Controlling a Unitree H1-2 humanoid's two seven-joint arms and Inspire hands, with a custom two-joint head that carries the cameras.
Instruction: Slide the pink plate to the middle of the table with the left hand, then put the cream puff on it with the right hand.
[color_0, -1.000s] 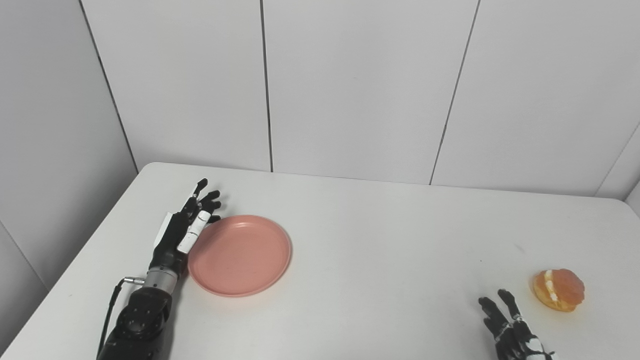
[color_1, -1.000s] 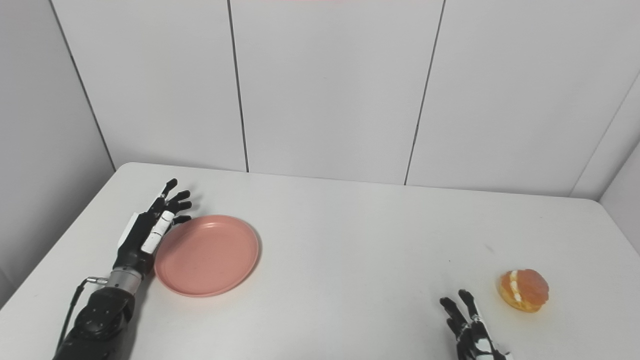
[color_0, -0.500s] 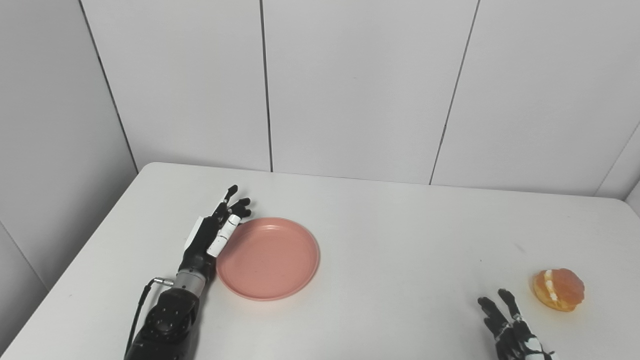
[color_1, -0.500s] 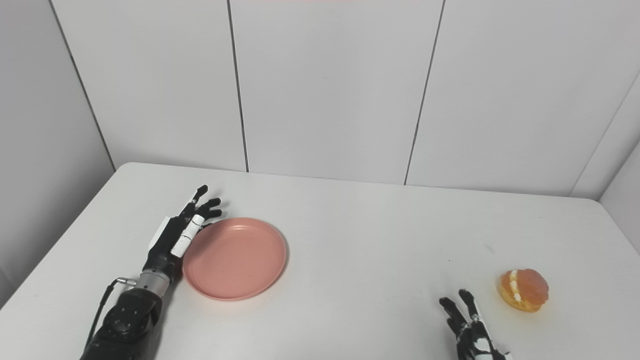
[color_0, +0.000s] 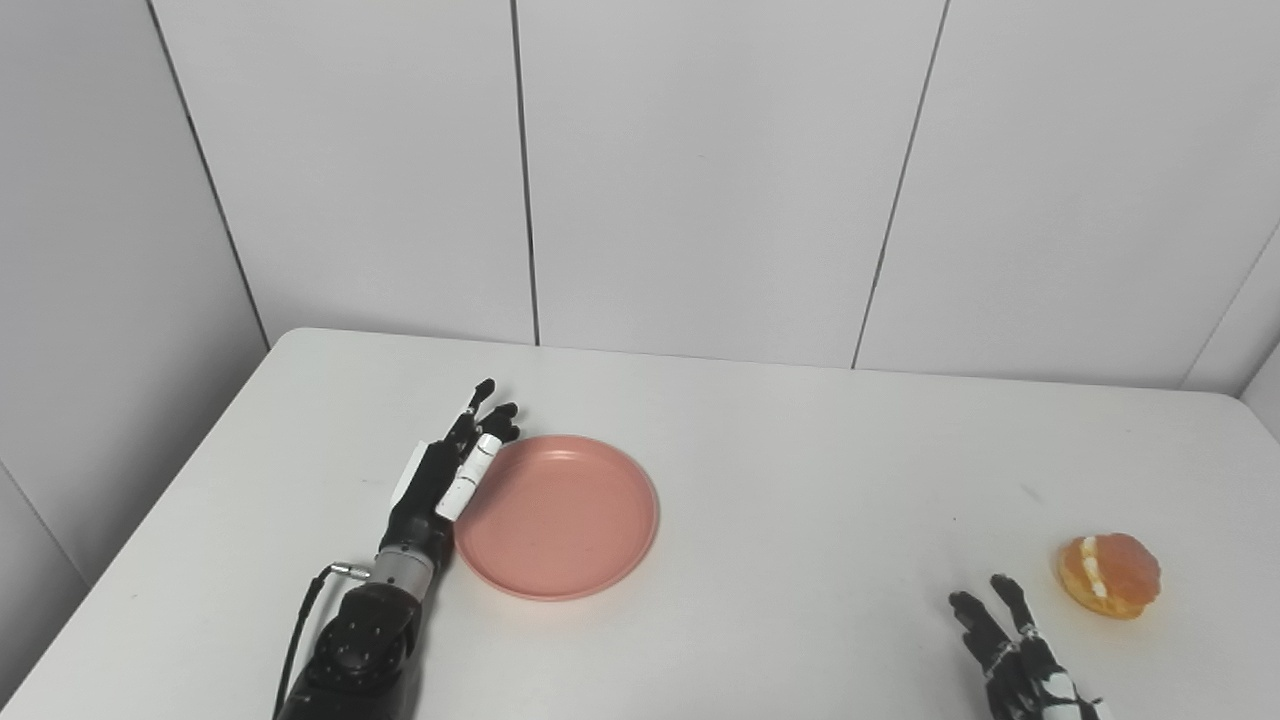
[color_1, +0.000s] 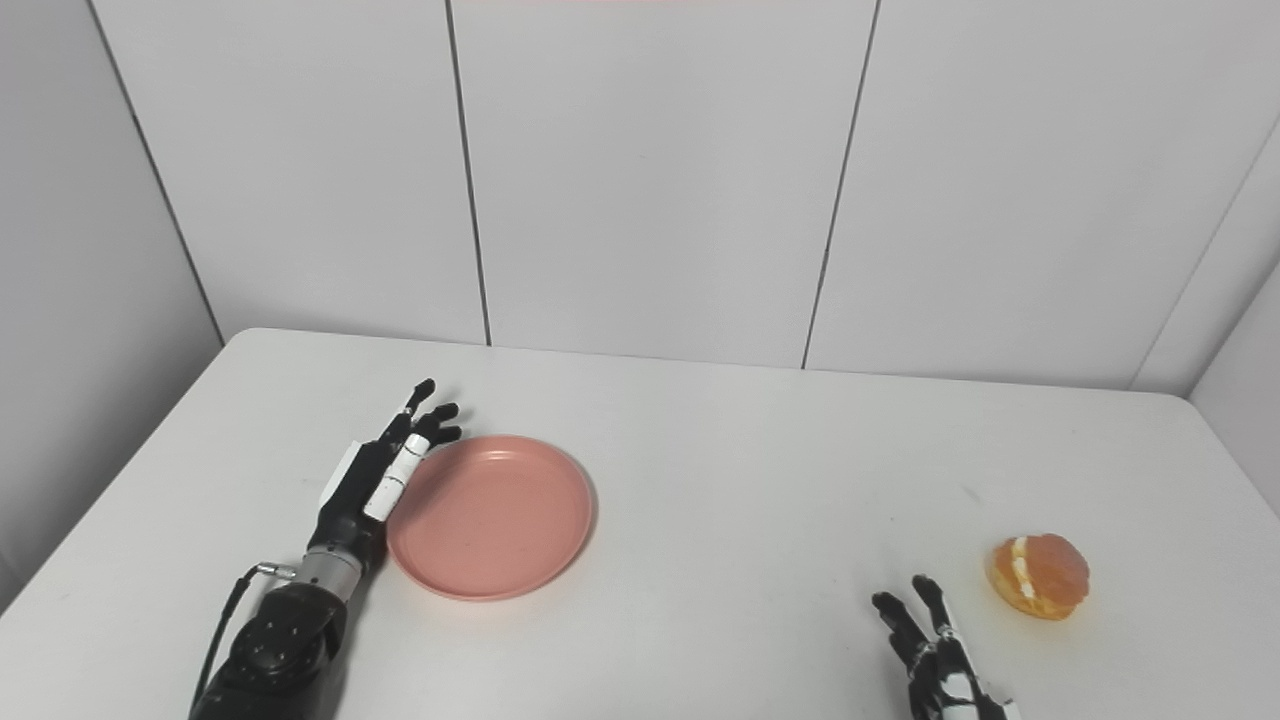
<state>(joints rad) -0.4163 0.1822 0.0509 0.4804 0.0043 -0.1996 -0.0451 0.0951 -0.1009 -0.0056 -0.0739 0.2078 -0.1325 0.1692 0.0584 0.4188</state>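
Nearest to the cameras, right hand (color_0: 1020, 660) sits at the bottom edge of the white table (color_0: 800, 480), only partly in frame. Visible fingers (color_0: 975, 618) are extended and spread apart, pointing away from the robot; nothing is held. Palm is cut off by the frame edge.

Cream puff (color_0: 1110, 575) lies on the table just beyond and to the right of the right hand, apart from it, near the table's right side. Golden-brown shell, white cream line showing on its left face.

Left arm enters from the bottom left; dark forearm with a thin cable looping off the wrist. Left hand (color_0: 440, 480) lies flat-edged along the left rim of the pink plate (color_0: 560, 515), fingers slightly bent and spread apart, pointing toward the far wall. White-segmented finger (color_0: 468, 475) is against the plate's rim. The hand grips nothing; contact is side-on only.

Pink plate is flat on the table, upright, nothing on it, positioned left of the table's centre. Plate and cream puff are well apart.

Farther back: the table's far edge with rounded corners, then a wall (color_0: 700, 170) of pale grey panels with dark vertical seams.
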